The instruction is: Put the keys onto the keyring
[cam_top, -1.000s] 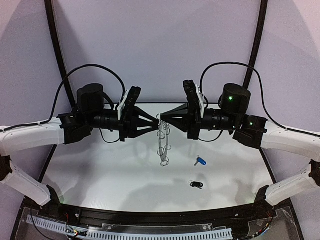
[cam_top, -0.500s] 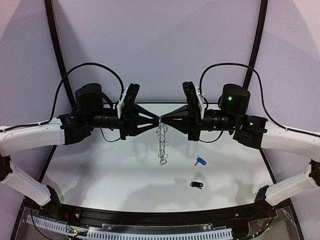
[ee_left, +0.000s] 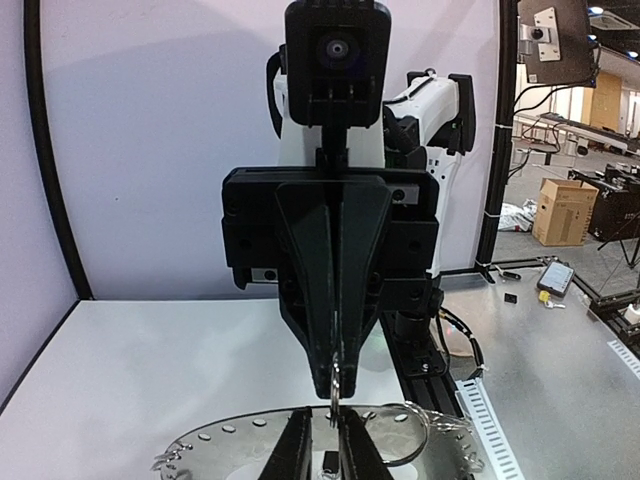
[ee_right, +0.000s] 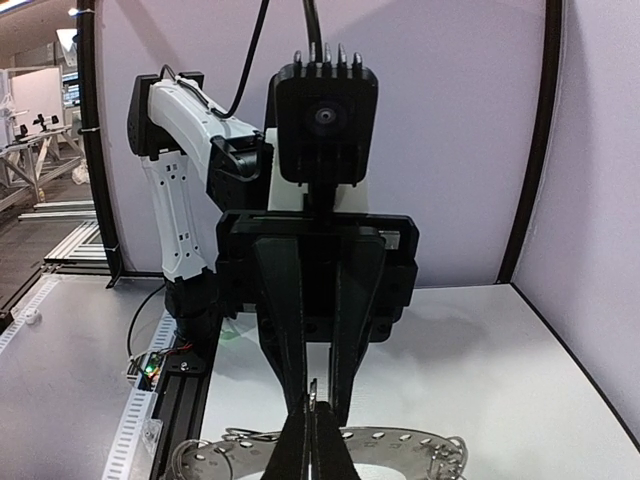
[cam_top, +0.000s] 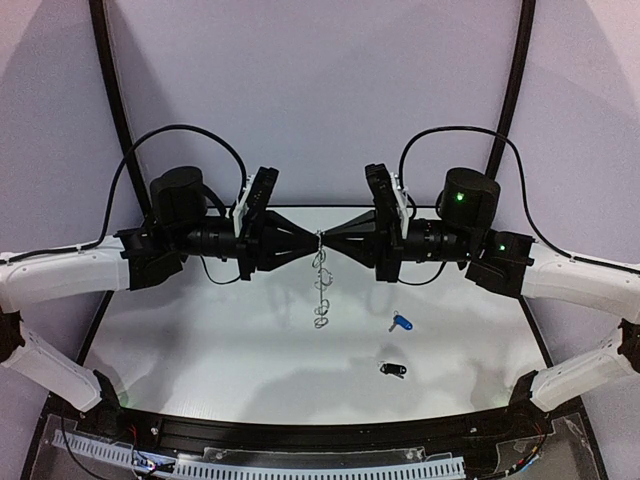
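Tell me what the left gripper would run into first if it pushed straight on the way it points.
The keyring, which hangs right at its tips: the left gripper reaches the ring's top edge. Straight behind that stands the right gripper, its fingers pointing back at it, tip to tip.

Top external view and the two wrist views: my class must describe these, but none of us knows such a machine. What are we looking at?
This is a robot: a left arm and a right arm bolted to a white table. The top view looks down from behind them; each wrist view comes from a camera on one arm, looking at the other arm. The right tool is shut on the keyring, which hangs between the arms. The left tool meets the ring at the same spot; whether it grips is unclear. A blue key and a black key lie on the table.
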`<move>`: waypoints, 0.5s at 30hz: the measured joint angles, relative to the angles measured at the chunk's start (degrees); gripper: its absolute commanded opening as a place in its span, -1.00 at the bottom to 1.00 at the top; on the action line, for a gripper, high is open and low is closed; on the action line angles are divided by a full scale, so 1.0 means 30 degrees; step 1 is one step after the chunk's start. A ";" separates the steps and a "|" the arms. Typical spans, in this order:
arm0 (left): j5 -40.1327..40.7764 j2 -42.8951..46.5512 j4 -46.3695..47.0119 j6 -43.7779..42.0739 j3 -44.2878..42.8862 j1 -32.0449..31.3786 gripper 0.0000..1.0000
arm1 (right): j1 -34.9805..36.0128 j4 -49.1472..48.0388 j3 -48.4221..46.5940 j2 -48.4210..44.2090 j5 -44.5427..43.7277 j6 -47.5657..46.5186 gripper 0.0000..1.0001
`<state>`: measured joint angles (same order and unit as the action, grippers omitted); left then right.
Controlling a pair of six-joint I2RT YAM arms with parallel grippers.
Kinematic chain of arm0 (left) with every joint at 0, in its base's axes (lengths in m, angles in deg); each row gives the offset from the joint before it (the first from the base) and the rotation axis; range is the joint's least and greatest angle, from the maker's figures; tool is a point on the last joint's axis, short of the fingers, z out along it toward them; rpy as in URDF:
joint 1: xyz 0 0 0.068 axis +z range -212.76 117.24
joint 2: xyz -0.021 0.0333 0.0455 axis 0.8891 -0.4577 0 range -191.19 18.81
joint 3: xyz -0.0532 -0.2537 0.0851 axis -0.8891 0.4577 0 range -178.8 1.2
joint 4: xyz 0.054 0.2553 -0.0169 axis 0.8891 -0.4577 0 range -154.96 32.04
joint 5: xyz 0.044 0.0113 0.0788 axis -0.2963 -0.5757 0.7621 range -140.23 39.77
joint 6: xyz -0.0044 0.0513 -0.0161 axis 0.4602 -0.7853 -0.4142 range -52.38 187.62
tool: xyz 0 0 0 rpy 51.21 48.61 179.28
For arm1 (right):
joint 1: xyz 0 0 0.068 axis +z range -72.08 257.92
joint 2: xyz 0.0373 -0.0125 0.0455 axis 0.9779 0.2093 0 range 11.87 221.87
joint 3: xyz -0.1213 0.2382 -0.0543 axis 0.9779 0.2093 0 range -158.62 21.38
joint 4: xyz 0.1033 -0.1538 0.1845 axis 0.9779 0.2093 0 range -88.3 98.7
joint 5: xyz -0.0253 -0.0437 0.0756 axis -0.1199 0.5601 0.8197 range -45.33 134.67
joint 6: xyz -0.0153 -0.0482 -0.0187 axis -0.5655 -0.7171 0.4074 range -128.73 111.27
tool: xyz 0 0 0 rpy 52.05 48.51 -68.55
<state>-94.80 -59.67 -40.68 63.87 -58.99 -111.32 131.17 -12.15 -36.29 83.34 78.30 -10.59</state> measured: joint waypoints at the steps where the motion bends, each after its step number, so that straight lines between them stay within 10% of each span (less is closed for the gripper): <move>1: 0.0000 0.0000 0.0066 0.0066 0.0000 0.0000 -0.81 | 0.0000 0.0015 0.0000 0.0007 0.0015 0.0000 -1.00; 15: -0.0306 0.0000 0.0066 0.0240 0.0007 0.0000 -0.98 | -0.0007 0.0029 0.0000 0.0255 0.0452 -0.0007 -1.00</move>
<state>-95.72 -59.67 -40.48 64.60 -58.97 -111.32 131.15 -12.06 -36.29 84.10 79.65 -10.62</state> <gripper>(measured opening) 0.012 0.014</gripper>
